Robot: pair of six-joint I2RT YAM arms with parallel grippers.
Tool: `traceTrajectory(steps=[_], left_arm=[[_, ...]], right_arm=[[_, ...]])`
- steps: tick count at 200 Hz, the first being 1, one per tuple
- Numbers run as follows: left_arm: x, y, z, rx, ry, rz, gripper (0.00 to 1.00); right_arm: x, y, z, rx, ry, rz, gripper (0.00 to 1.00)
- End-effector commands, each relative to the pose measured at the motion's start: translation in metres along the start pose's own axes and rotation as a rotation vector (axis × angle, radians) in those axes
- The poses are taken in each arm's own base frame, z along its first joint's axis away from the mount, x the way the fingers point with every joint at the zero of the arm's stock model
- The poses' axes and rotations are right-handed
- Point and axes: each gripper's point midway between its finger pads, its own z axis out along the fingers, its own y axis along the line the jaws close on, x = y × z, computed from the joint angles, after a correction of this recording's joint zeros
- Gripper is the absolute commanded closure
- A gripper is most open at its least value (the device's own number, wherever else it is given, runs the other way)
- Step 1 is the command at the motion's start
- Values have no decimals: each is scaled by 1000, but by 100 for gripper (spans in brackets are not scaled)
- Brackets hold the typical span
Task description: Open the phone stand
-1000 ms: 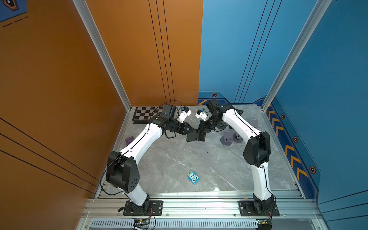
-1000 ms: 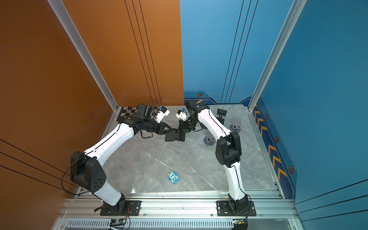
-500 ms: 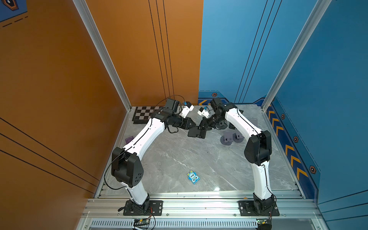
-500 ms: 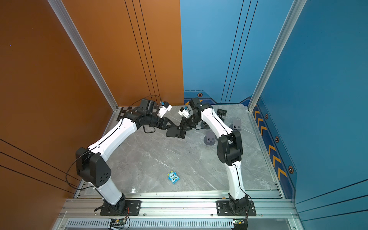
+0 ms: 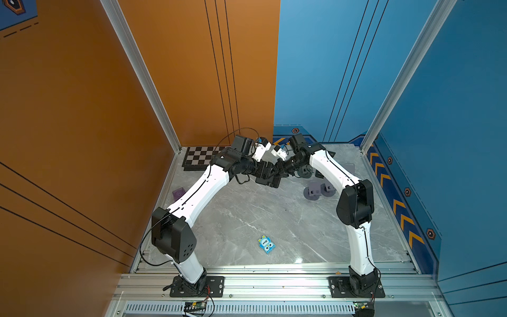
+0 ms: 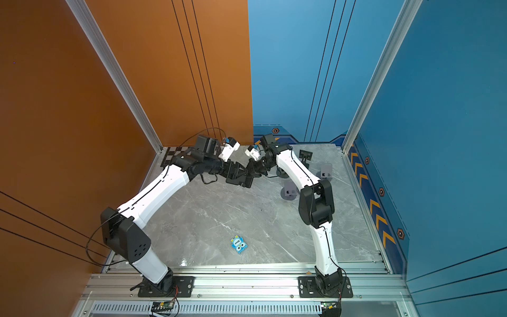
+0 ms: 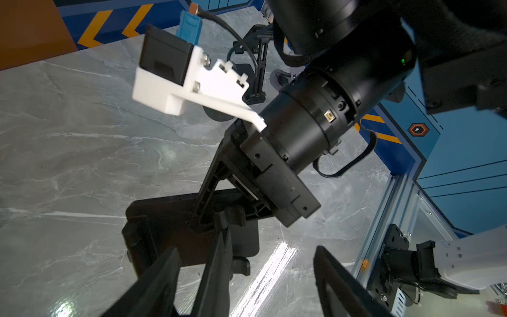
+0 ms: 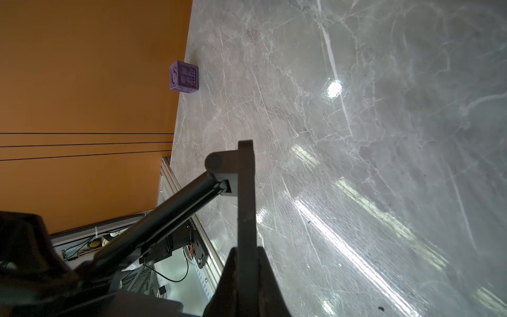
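Note:
The black phone stand [image 5: 270, 179] hangs well above the table at the back middle, between my two grippers, in both top views [image 6: 241, 179]. In the right wrist view my right gripper [image 8: 246, 248] is shut on the stand's flat plate [image 8: 246, 192], and a hinged arm [image 8: 175, 203] folds away from it. In the left wrist view my left gripper [image 7: 245, 252] is open. The stand's thin arm [image 7: 216, 274] lies between its fingers, close to one finger [image 7: 156, 274] and well apart from its opposite one [image 7: 337, 280].
A chessboard [image 5: 201, 157] lies at the back left and a purple cube [image 5: 177, 193] sits by the orange wall. Grey stands [image 5: 312, 192] and a black one [image 6: 305, 156] stand behind the right arm. A blue toy [image 5: 266, 244] lies near the front.
My left gripper has gone from shut on the stand's arm to open. Both arms carried the stand slightly toward the back wall; the right gripper kept its grip.

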Motion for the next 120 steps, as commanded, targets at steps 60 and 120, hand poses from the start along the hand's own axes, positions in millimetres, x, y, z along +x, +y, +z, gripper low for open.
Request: traceTrajectory(steps=[60, 120], left_arm=[[-30, 21, -81, 28, -417, -135, 8], [-13, 34, -67, 195, -475, -283, 18]], right_arm=[[-46, -17, -14, 22, -151, 214, 100], [-67, 6, -6, -101, -196, 358, 100]])
